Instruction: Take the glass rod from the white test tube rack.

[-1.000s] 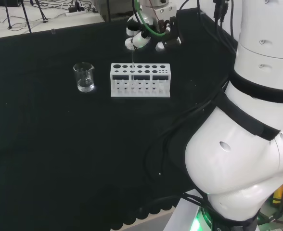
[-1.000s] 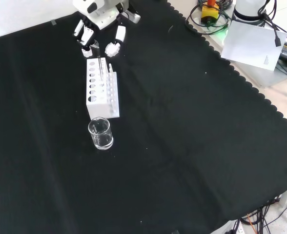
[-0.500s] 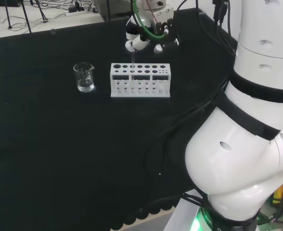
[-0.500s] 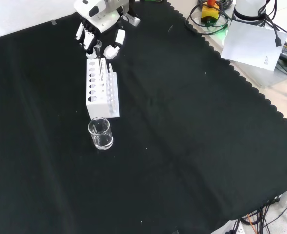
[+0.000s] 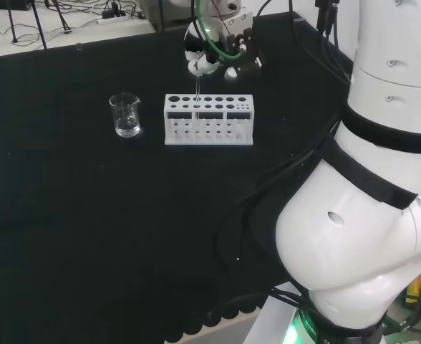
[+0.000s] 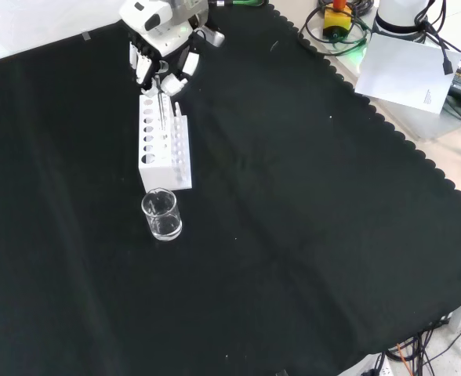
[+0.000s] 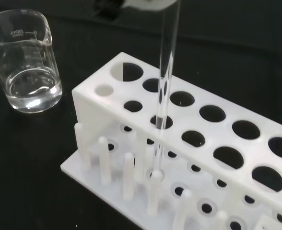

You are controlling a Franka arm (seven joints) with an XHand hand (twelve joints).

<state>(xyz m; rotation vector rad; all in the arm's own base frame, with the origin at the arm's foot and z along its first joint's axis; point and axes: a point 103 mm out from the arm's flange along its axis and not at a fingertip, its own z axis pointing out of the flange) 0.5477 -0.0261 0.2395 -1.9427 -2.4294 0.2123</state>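
Observation:
The white test tube rack (image 5: 209, 119) stands on the black cloth, also seen in the front view (image 6: 165, 149) and close up in the wrist view (image 7: 213, 158). A clear glass rod (image 7: 166, 81) stands upright in one of its holes, its lower end resting on the rack's base. In the head view the rod (image 5: 197, 97) rises from the rack's left part up to the hand (image 5: 212, 51). The hand (image 6: 161, 39) is over the rack's far end in the front view, with its fingers (image 6: 143, 61) and thumb curled in on the top of the rod (image 6: 161, 106).
A glass beaker (image 5: 126, 115) with a little clear liquid stands left of the rack in the head view and nearer than the rack in the front view (image 6: 161, 214). The arm's white links (image 5: 368, 179) fill the head view's right. The cloth's scalloped edge (image 6: 387, 125) runs along the front view's right.
The hand's fingers and thumb, spread apart a second ago, have drawn together around the rod's top. The rod, rack and beaker have not moved.

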